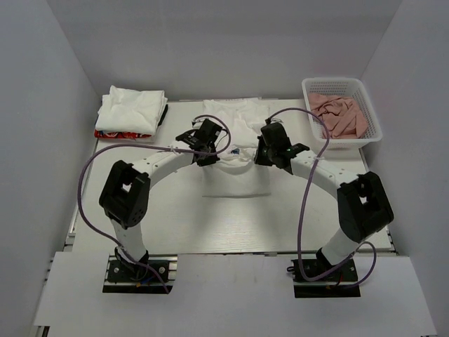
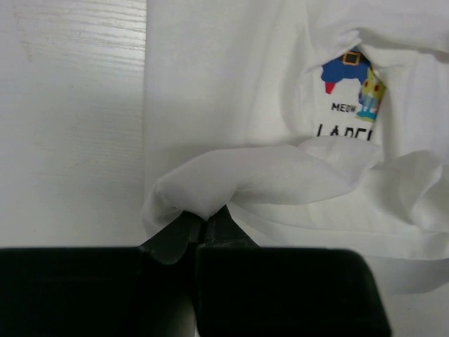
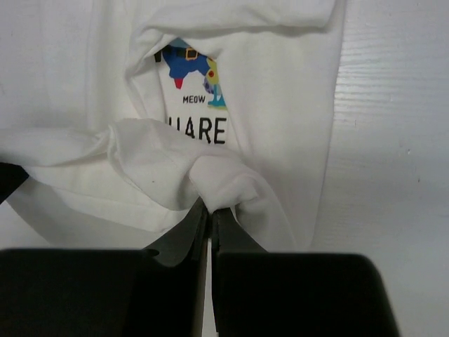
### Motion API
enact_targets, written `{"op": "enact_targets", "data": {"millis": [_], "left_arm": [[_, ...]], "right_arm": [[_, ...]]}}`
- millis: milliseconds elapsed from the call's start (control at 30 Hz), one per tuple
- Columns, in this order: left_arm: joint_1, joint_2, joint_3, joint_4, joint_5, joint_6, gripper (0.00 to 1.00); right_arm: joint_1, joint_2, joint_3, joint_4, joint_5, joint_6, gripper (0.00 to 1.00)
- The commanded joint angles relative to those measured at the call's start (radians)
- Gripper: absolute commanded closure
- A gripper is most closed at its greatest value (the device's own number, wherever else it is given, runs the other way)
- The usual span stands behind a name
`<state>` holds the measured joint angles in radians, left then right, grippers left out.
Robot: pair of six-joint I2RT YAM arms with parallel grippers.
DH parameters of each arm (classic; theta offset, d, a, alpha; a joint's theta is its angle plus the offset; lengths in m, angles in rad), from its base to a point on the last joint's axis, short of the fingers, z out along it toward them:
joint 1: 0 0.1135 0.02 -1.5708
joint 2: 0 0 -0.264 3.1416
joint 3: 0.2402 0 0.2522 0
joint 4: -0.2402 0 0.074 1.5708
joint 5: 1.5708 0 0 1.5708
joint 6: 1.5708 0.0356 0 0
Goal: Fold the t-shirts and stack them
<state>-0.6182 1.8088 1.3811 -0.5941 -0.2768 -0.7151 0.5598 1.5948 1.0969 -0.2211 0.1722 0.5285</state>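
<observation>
A t-shirt point(image 1: 235, 179) at the centre of the table point(image 1: 231, 225)
The left gripper point(image 1: 208, 153) holds it up near its left edge, the right gripper point(image 1: 264, 153) near its right. Behind, in the upper left of the frame, lies a stack of folded t-shirts point(image 1: 131, 109); in the upper right stands a basket point(image 1: 333, 82) with cloths point(image 1: 340, 116) in it.

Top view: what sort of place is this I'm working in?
Probably a lab test cell, not a home or laundry: bare white walls box in a white table, and a basket of pink cloths and a pile of folded shirts sit at its far corners.
</observation>
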Motion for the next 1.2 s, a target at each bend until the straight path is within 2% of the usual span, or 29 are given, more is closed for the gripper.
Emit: {"op": "enact_targets", "data": {"millis": [0,167,300,333,367,433,467,500,567,600,700,733,800,933,967,1033,1067,1100,1167], "left_arm": [[0.029,0.015,0.049,0.053,0.057,0.054,1.0],[0.058,0.105,0.111,0.108,0.094,0.115,1.0],[0.081,0.174,0.185,0.09,0.106,0.134,1.0],[0.081,0.188,0.199,0.089,0.116,0.143,0.94],[0.09,0.201,0.214,0.077,0.116,0.161,0.9],[0.101,0.24,0.272,0.077,0.125,0.198,0.49],[0.113,0.256,0.303,0.045,0.125,0.213,0.35],[0.129,0.273,0.382,0.024,0.113,0.213,0.18],[0.144,0.303,0.496,-0.031,0.102,0.227,0.12],[0.153,0.304,0.512,-0.051,0.102,0.236,0.0],[0.153,0.238,0.466,-0.038,0.102,0.246,0.0],[0.153,0.21,0.434,-0.029,0.102,0.246,0.0],[0.153,0.15,0.323,-0.018,0.111,0.23,0.0],[0.153,-0.024,0.113,-0.018,0.102,0.16,0.0],[0.153,-0.114,0.005,-0.018,0.102,0.142,0.0],[0.153,-0.21,-0.107,0.008,0.102,0.088,0.0],[0.153,-0.256,-0.216,0.017,0.125,0.072,0.0],[0.153,-0.343,-0.264,0.017,0.125,0.06,0.0],[0.153,-0.416,-0.368,-0.001,0.139,0.028,0.0]], "right_arm": [[-0.034,0.05,0.055,0.069,-0.007,-0.019,1.0],[-0.064,0.155,0.118,0.126,-0.023,-0.018,1.0],[-0.089,0.235,0.161,0.134,-0.056,-0.027,1.0],[-0.096,0.246,0.172,0.155,-0.069,-0.031,0.98],[-0.098,0.273,0.188,0.163,-0.072,-0.032,0.74],[-0.115,0.29,0.222,0.186,-0.095,-0.036,0.44],[-0.118,0.304,0.236,0.189,-0.094,-0.039,0.31],[-0.12,0.313,0.263,0.209,-0.1,-0.056,0.1],[-0.127,0.324,0.313,0.206,-0.126,-0.07,0.1],[-0.124,0.317,0.329,0.195,-0.144,-0.076,0.1],[-0.123,0.254,0.298,0.2,-0.198,-0.085,0.1],[-0.121,0.235,0.241,0.204,-0.23,-0.085,0.1],[-0.121,0.182,0.158,0.195,-0.235,-0.097,0.1],[-0.089,0.077,0.038,0.213,-0.412,-0.168,0.1],[-0.069,0.067,0.025,0.21,-0.45,-0.171,0.1],[-0.04,0.068,-0.014,0.258,-0.494,-0.196,0.1],[-0.028,0.089,-0.011,0.278,-0.5,-0.2,0.1],[-0.005,0.102,0.01,0.282,-0.519,-0.2,0.1],[0.008,0.167,0.038,0.302,-0.517,-0.196,0.1]]}}
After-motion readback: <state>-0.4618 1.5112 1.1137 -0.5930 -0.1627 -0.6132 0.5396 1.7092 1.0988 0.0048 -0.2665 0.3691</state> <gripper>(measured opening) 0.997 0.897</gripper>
